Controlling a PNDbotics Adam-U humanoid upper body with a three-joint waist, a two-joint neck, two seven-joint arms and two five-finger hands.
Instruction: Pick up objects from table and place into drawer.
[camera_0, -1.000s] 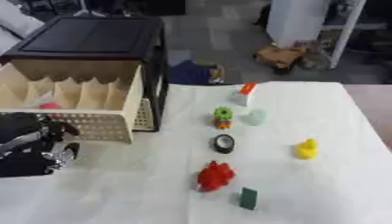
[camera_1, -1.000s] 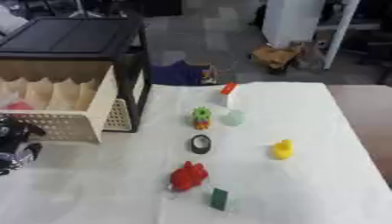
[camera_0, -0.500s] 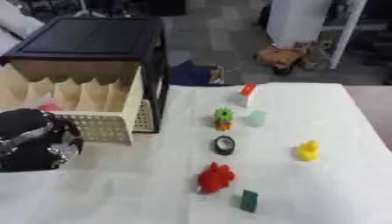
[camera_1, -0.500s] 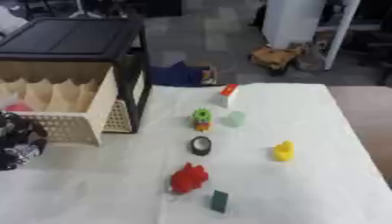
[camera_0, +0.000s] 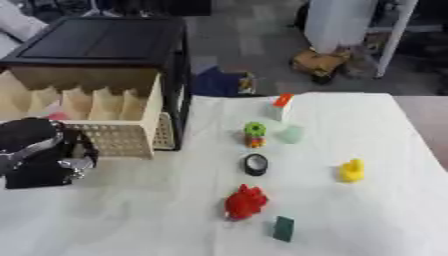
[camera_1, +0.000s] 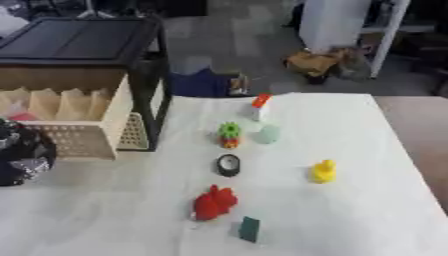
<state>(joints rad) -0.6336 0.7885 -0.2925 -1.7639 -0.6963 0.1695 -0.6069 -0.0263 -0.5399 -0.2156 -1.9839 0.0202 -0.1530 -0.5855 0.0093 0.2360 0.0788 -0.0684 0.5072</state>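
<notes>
L hand at pulled-out drawer front, well above surface; fingers blurred, can't tell if clenched or holding anything. Red toy, yellow duck untouched.

left robot hand blurred, drawer edge-cropped

No legible text, label, brand or number on any object in either view.
</notes>
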